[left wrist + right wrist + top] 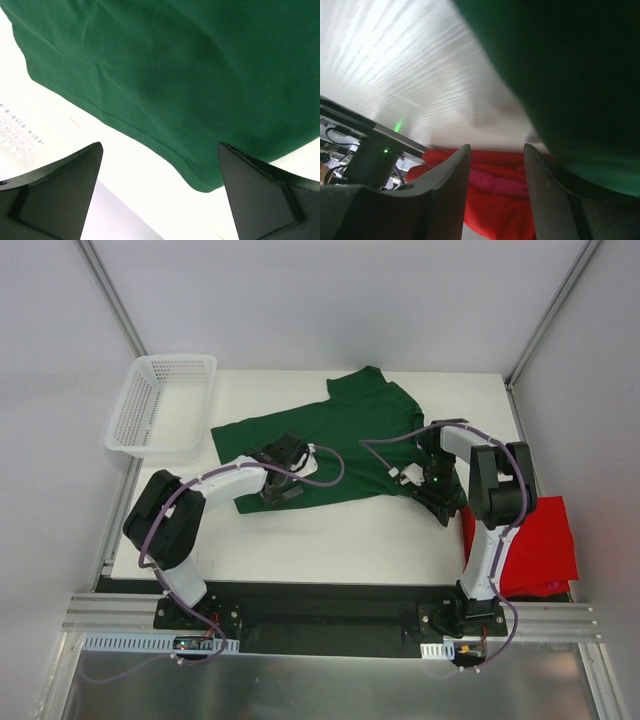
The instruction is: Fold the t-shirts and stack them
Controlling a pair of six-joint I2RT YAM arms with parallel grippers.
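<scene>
**Green tee laid out, both claws loose**

We see the green t-shirt (340, 430) spread on the white table (330, 540). Our left gripper (160, 145) hangs over its near hem, fully released, its 2 fingers wide apart. The right gripper (495, 146) sits at the shirt's right edge, jaws part-way apart, nothing pinched between them. The red t-shirt (545, 540) lies bunched at the table's right side, beside the right arm. A white basket (160, 405) sits at the far left corner.

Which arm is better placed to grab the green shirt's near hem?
Likely left: the left tool is wide open just above the green t-shirt's near hem; the right tool sits at its right edge.
</scene>
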